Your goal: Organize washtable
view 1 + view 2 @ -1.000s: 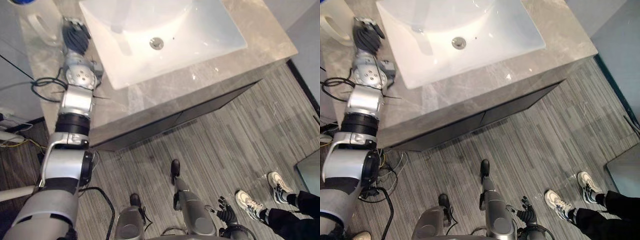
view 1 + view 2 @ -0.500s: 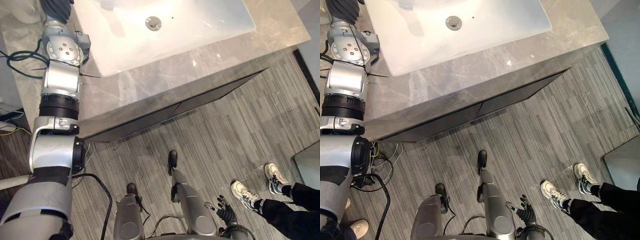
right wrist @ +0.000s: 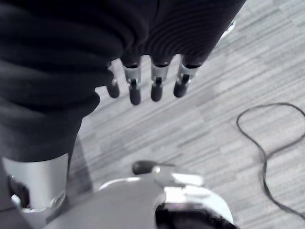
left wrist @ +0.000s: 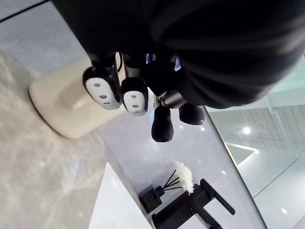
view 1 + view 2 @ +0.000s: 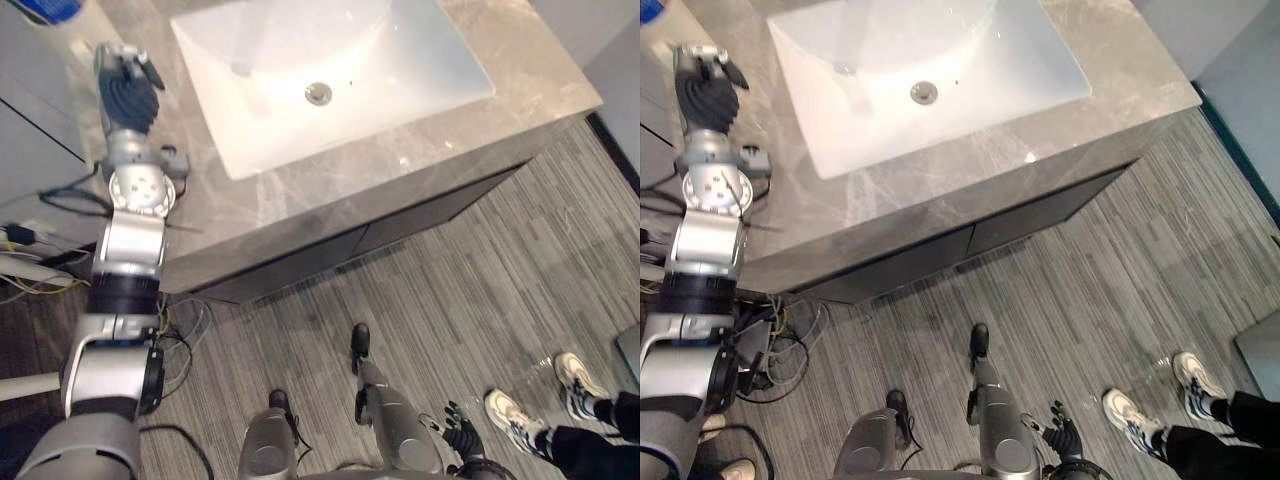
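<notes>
The left robot hand hovers over the tabletop's left edge. Its fingers are curled together and empty, with the tips close to a cream container at the back left corner, beside the sink. This looks like the withdrawal step. Next, the hand needs to draw away and leave the container standing. The right robot hand hangs relaxed above the floor.

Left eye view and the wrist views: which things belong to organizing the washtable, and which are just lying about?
Likely the job: cream container, reed diffuser, left hand above the countertop.
Not the job: sink, black faucet, person's shoes on the floor, right hand hanging low.
</notes>
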### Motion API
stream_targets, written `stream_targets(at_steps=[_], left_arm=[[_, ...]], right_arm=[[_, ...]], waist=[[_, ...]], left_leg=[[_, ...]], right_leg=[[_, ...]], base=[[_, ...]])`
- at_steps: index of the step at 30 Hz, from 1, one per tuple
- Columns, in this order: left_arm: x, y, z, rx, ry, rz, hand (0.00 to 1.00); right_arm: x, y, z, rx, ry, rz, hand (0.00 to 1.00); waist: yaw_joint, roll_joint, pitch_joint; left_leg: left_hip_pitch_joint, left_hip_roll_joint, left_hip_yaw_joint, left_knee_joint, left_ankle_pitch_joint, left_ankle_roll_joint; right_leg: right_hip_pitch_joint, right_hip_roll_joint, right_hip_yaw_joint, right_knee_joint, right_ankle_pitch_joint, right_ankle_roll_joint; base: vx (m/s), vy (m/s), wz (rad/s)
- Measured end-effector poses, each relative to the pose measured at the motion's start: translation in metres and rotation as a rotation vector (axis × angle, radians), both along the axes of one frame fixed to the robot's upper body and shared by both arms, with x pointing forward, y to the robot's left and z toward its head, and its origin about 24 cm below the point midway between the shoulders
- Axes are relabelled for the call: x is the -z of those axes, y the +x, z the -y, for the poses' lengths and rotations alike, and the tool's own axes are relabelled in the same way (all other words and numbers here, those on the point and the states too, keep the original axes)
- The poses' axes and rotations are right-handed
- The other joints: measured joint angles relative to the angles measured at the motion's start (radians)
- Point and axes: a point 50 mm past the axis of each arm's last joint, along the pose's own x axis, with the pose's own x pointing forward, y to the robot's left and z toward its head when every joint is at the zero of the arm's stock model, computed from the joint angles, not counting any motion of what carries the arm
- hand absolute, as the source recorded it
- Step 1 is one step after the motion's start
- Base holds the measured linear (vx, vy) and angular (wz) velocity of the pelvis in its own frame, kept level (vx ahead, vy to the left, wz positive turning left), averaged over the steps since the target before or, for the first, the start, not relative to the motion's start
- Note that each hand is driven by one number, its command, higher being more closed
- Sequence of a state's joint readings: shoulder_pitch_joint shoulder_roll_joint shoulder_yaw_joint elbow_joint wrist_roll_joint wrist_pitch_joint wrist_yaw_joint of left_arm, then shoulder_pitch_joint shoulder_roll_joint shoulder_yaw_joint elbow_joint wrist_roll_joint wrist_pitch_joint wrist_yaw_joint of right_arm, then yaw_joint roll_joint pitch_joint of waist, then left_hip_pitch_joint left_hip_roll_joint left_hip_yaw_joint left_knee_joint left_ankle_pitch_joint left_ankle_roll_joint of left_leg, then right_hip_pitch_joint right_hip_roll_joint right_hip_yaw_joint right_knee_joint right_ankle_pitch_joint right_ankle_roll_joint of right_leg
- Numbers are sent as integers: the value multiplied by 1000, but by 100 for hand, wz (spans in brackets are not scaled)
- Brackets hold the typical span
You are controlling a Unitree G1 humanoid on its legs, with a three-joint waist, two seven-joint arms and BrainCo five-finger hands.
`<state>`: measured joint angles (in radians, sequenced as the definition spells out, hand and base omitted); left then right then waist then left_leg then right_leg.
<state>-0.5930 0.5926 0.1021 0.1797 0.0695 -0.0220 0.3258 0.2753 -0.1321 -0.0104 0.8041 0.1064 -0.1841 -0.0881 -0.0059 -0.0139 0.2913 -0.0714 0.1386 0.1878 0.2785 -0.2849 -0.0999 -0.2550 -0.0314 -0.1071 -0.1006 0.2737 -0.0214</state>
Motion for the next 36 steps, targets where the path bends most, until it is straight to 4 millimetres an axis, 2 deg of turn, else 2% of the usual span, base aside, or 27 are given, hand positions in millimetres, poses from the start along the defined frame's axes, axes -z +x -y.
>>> stream_targets(at_steps=[3, 7, 9, 15, 17, 19, 20, 23, 24, 25, 26, 27, 28, 29, 31, 34, 36], left_arm=[[27, -27, -11, 45, -3, -41, 100], [44, -56, -21, 93, -43, -60, 100], [50, -71, -26, 100, -46, -67, 100], [68, -103, -59, -57, -126, -76, 100], [83, -118, -69, -156, -215, -58, 100], [108, -136, -74, -264, -314, -74, 100], [131, -152, -75, -343, -387, -110, 100], [167, -174, -70, -420, -483, -211, 100], [200, -193, -70, -494, -551, -325, 100], [215, -203, -70, -536, -585, -374, 100], [244, -226, -69, -630, -669, -473, 100], [259, -236, -67, -669, -709, -528, 100], [296, -263, -59, -748, -806, -685, 0], [312, -275, -54, -786, -853, -754, 0], [358, -322, -29, -911, -1022, -1007, 0], [382, -352, 0, -933, -1141, -1205, 0], [391, -371, 16, -958, -1237, -1278, 0]], right_arm=[[7, -15, 5, 27, -7, -81, 0], [11, -26, 6, 32, -7, -138, 0], [14, -34, 8, 42, -1, -175, 0], [18, -45, 8, 33, 1, -227, 0], [18, -48, 10, 45, 1, -238, 0], [18, -48, 10, 46, 0, -243, 0], [19, -49, 12, 45, -4, -249, 0], [20, -52, 10, 45, -2, -264, 0], [20, -53, 10, 44, -3, -266, 0], [20, -53, 10, 46, -3, -267, 0], [20, -53, 9, 49, -1, -268, 0], [21, -54, 8, 50, 1, -271, 0], [21, -56, 7, 55, 6, -277, 0], [21, -57, 7, 61, 8, -281, 0], [23, -60, 7, 71, 12, -297, 0], [24, -62, 6, 80, 16, -313, 0], [25, -62, 6, 103, 24, -316, 0]], waist=[[25, 27, -71], [27, 39, -131], [46, 40, -167], [67, 50, -220], [76, 52, -227], [77, 56, -229], [76, 56, -231], [77, 49, -237], [77, 54, -238], [77, 52, -243], [75, 48, -247], [76, 46, -248], [75, 40, -250], [76, 39, -251], [71, 40, -248], [72, 34, -248], [69, 31, -248]], left_leg=[[63, 1, -9, -49, 6, -2], [113, 1, -37, -78, 12, 0], [123, -2, -38, -92, 15, 5], [158, -7, -70, -107, 19, 11], [166, -12, -79, -110, 22, 15], [195, -14, -81, -123, 24, 18], [217, -16, -82, -127, 24, 18], [234, -23, -88, -130, 23, 21], [242, -27, -89, -131, 20, 27], [243, -27, -89, -131, 18, 29], [245, -28, -89, -132, 17, 32], [245, -28, -89, -132, 17, 32], [247, -27, -89, -135, 17, 32], [250, -27, -90, -135, 17, 31], [285, -21, -99, -141, 18, 30], [309, -21, -114, -148, 18, 30], [308, -28, -107, -168, 18, 26]], right_leg=[[43, 8, -5, 0, -17, 4], [96, 10, -32, -4, -37, 18], [101, 8, -34, -4, -42, 24], [148, -3, -67, -5, -59, 37], [159, -9, -74, -5, -61, 41], [184, -11, -77, -5, -66, 45], [206, -13, -79, -5, -70, 50], [224, -21, -83, -5, -74, 55], [232, -25, -84, -5, -77, 59], [233, -25, -84, -5, -78, 60], [234, -26, -84, -5, -82, 61], [235, -27, -85, -5, -82, 61], [235, -26, -86, -5, -86, 57], [238, -25, -86, -5, -86, 57], [276, -21, -89, -5, -93, 66], [305, -25, -110, -5, -98, 68], [291, -31, -106, -5, -101, 66]], base=[[37, 55, 4], [11, 52, 21], [7, 46, 5], [33, 66, 17], [46, 63, 11], [52, 58, 7], [41, 54, 5], [9, 47, 8], [-14, 39, 4], [0, 0, 0], [0, 0, 0], [0, 0, 0], [0, 0, 0], [16, -6, 4], [40, 8, 13], [-3, 19, 15], [-37, 19, -6]])
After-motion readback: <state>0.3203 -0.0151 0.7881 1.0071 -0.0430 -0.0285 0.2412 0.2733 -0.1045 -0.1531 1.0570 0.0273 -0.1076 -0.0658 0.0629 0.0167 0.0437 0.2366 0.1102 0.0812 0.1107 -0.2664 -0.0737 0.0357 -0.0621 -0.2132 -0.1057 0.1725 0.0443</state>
